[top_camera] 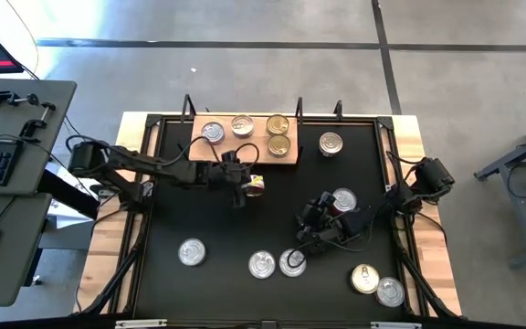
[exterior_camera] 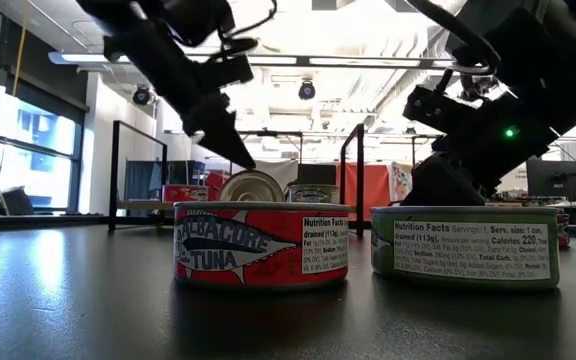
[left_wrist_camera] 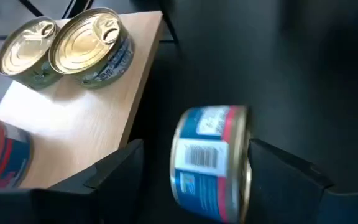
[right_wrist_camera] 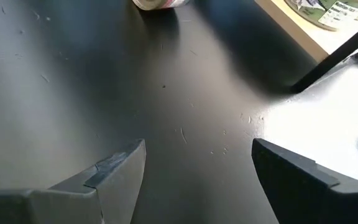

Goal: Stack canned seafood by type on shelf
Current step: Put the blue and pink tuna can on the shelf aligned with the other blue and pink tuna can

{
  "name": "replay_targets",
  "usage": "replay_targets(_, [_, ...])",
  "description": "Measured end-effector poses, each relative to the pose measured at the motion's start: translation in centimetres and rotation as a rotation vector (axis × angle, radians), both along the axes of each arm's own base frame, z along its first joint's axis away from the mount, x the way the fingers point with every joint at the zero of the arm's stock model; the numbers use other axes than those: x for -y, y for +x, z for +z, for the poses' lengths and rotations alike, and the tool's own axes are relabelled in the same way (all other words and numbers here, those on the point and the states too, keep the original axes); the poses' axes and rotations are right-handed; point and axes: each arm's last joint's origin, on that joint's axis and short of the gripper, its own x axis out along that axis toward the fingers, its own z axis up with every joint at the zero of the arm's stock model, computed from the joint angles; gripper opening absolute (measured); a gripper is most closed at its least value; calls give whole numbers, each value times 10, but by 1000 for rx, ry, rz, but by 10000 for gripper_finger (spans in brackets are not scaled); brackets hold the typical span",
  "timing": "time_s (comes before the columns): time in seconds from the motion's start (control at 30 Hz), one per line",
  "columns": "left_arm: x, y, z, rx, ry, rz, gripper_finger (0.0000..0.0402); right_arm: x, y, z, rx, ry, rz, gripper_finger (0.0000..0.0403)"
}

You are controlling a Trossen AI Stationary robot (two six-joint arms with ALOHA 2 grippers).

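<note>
The shelf (top_camera: pixel 249 146), a light wooden board at the table's far side, carries two silver-topped tins (top_camera: pixel 212 132) and two gold-topped tins (top_camera: pixel 278 134). Just near of it my left gripper (top_camera: pixel 245 185) stands open around a blue-labelled tin (left_wrist_camera: pixel 211 163) that is turned up on its edge. Other canned seafood lies flat on the black table: one tin (top_camera: pixel 331 143) right of the shelf and several toward the near edge (top_camera: pixel 262 265). My right gripper (right_wrist_camera: pixel 197 168) is open above bare table at centre right, with nothing between its fingers. My left gripper has the tin between its open fingers, slanting down from the table's left. The tin's gold-rimmed end (left_wrist_camera: pixel 246 163) stands against the inner side of one finger (left_wrist_camera: pixel 278 168), and the other finger (left_wrist_camera: pixel 120 165) is clear of it. Whether the tin's edge rests on the table, I cannot tell.
A silver-topped tin (top_camera: pixel 343 199) lies beside the right arm. In the low view a red-sided tuna tin (exterior_camera: pixel 261 245) and a green-labelled tin (exterior_camera: pixel 465 245) stand nearest. More tins lie at the near left (top_camera: pixel 191 251) and near right (top_camera: pixel 377 285). Black frame rails edge the table.
</note>
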Motion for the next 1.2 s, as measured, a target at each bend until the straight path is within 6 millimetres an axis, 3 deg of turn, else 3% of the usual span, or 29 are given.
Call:
replay_targets(0.33, [-18, 8, -24, -32, -149, -37, 277, -1, 1, 1, 1, 2, 13, 286])
replay_targets(0.43, [-19, 8, -23, -19, -169, -15, 255, -1, 1, 0, 1, 4, 14, 286])
replay_targets(0.63, [-20, 7, -19, 19, -228, 28, 168, -1, 2, 0, 3, 4, 17, 286])
replay_targets(0.8, [-29, 6, -17, 56, -338, 80, 167, -1, 2, 0, 1, 3, 19, 286])
replay_targets(1.07, [-77, -14, 14, 245, -389, 281, 167, -1, 2, 0, 1, 3, 19, 286])
replay_targets(1.2, [-109, -26, 16, 299, -452, 376, 167, -1, 2, 0, 1, 3, 19, 286])
